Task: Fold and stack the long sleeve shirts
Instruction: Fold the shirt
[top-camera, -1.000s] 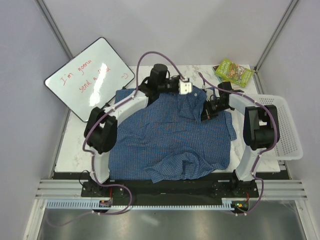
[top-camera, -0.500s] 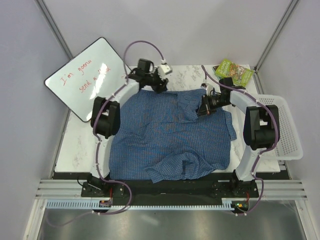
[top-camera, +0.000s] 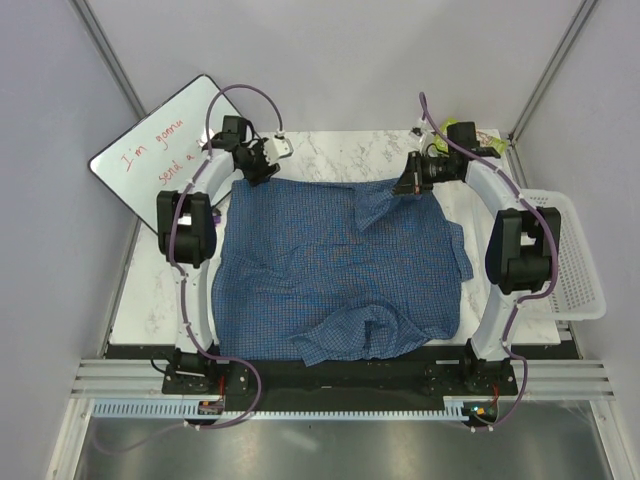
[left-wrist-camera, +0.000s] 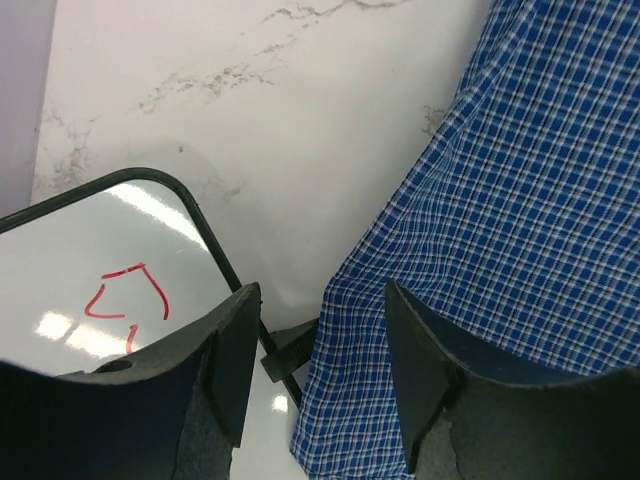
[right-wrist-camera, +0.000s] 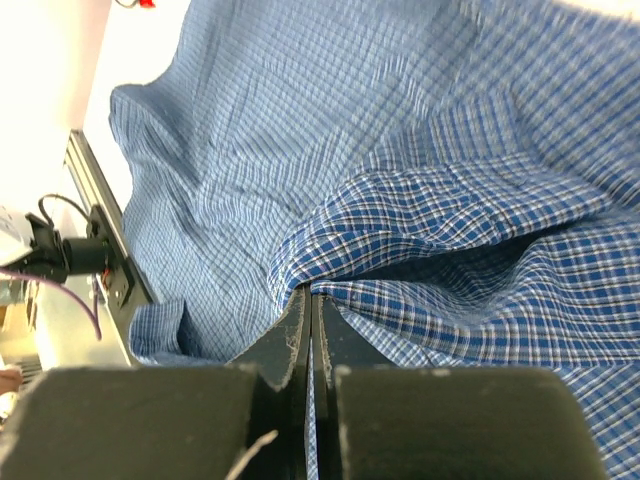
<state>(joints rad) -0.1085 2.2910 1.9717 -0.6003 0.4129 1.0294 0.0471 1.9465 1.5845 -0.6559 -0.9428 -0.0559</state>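
Showing the shirt lying spread over most of the bench, its blue checked cloth reaching from the far middle down to the near edge. Bunching into a loose heap at the near middle and rising into a ridge at the far right.

Pinching that far-right ridge with the right pincer, fingers pressed together on a fold of cloth. Confirming this in the right wrist view, with the right pincer closing on a raised crease of the shirt.

Hovering at the far left corner of the shirt with the left pincer, fingers spread and gripping nothing. Framing, between the fingers of the left pincer, the shirt edge just beside a corner of the whiteboard, with bare bench beyond.

Leaning at the far left, the whiteboard bearing red writing. Sitting at the right bench edge, a white basket. Lying at the far right corner, a green box, partly hidden by the right arm.
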